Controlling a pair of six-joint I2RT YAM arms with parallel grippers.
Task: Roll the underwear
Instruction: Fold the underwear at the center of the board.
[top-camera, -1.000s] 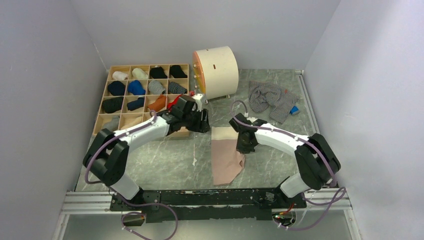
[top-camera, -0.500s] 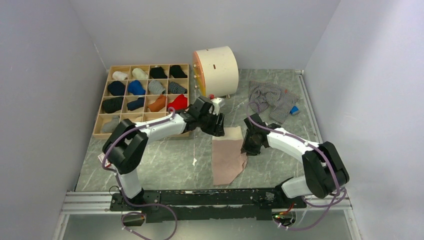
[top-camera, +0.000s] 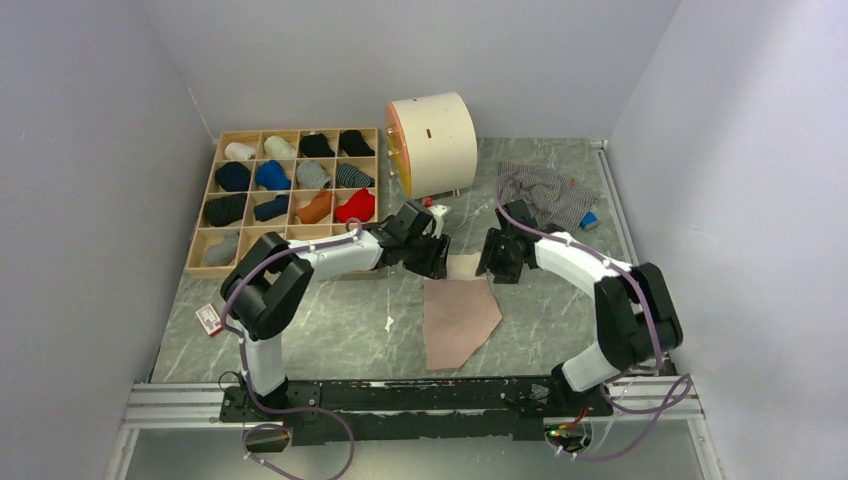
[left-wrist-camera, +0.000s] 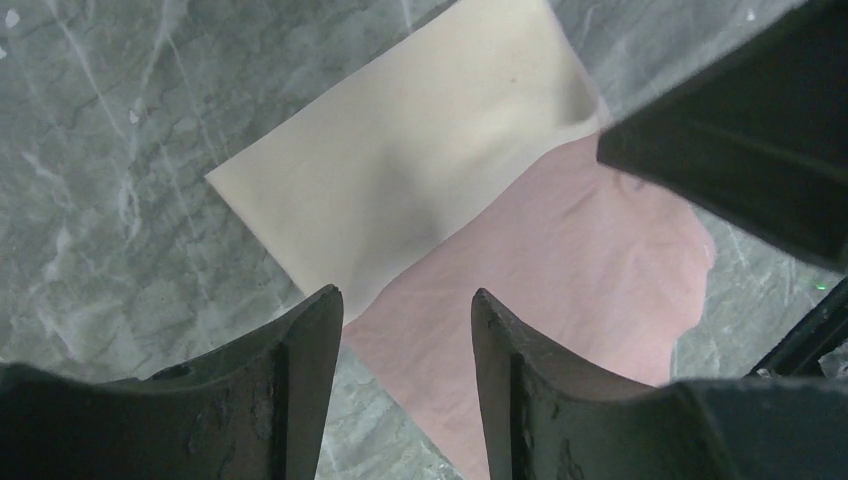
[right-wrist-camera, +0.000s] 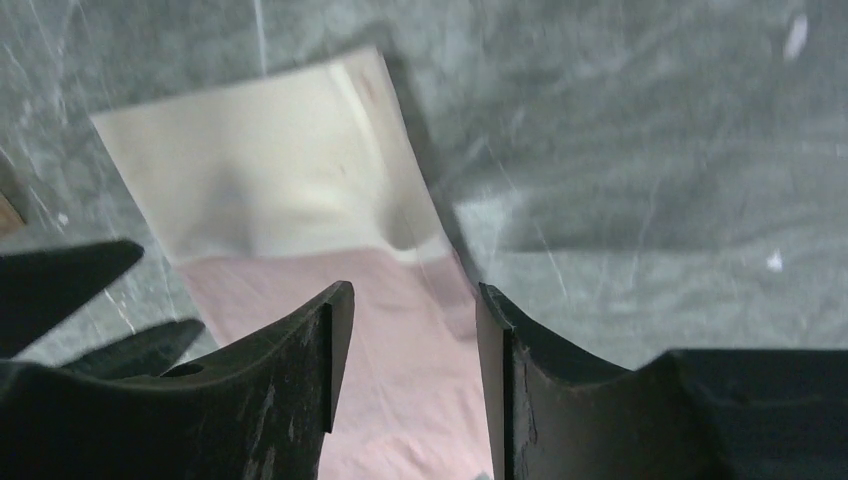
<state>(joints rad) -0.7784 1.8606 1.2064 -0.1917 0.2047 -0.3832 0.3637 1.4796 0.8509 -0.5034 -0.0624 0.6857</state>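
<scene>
Pale pink-beige cloth, the plain underwear (top-camera: 460, 315), lies flat on the grey marbled surface (top-camera: 340, 320) between the two arms, its cream waistband (left-wrist-camera: 400, 180) at the far edge. A second ago it was a long narrow strip with its right side bunched under the right hand; now that side has spread out and the piece looks broader but just as long.

The right hand (right-wrist-camera: 415, 290), then shut at the garment's right edge, has moved up to the waistband's right end, and its fingers stand apart with nothing between them. The left hand (left-wrist-camera: 405, 305) has swung over from the wooden sorting tray (top-camera: 297, 131) to the waistband's left end, its fingers also parted and holding nothing.

The grey striped underwear (top-camera: 548, 192) lies crumpled at the far right, where it was before.
</scene>
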